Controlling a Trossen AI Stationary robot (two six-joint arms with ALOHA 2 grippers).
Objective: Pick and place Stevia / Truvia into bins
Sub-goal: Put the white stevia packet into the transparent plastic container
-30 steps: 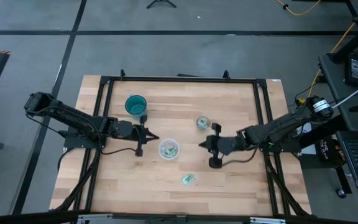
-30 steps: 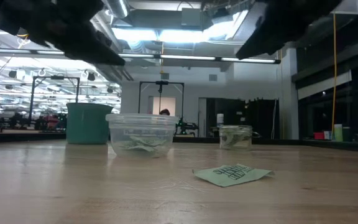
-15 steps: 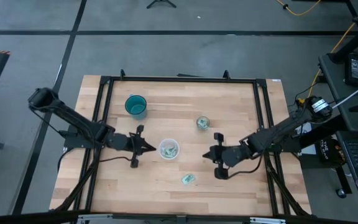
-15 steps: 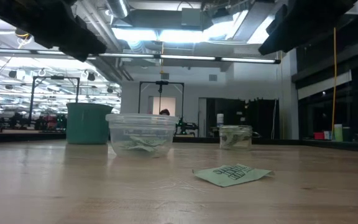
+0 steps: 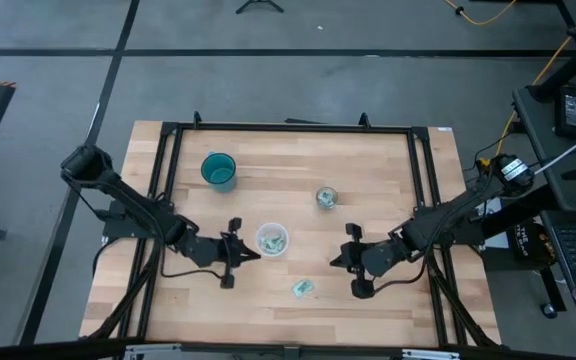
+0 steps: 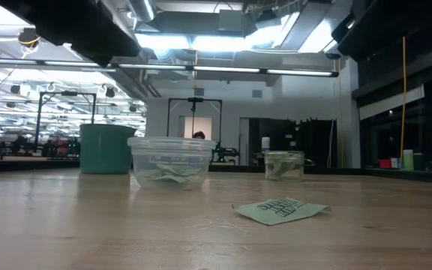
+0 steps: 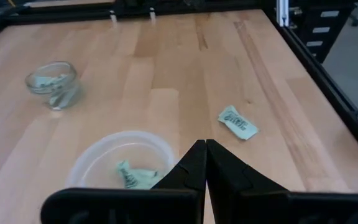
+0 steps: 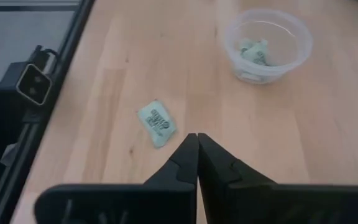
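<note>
On the surface (image 5: 368, 170), one Stevia packet (image 5: 303, 289) lies loose, between both closed, empty end effectors, left (image 5: 255, 256) and right (image 5: 334, 262); packets already sit in the whitish bin (image 5: 271, 240) and glass bin (image 5: 326, 197).

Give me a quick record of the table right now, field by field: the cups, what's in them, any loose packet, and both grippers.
teal cup: far left part of the table, contents not visible
small glass cup: holds packets
wide translucent cup: mid-table, holds a packet
loose packet: flat on the wood, nearer the front edge, outside every cup
left gripper: shut, empty, beside the wide translucent cup
right gripper: shut, empty, near the loose packet
</note>
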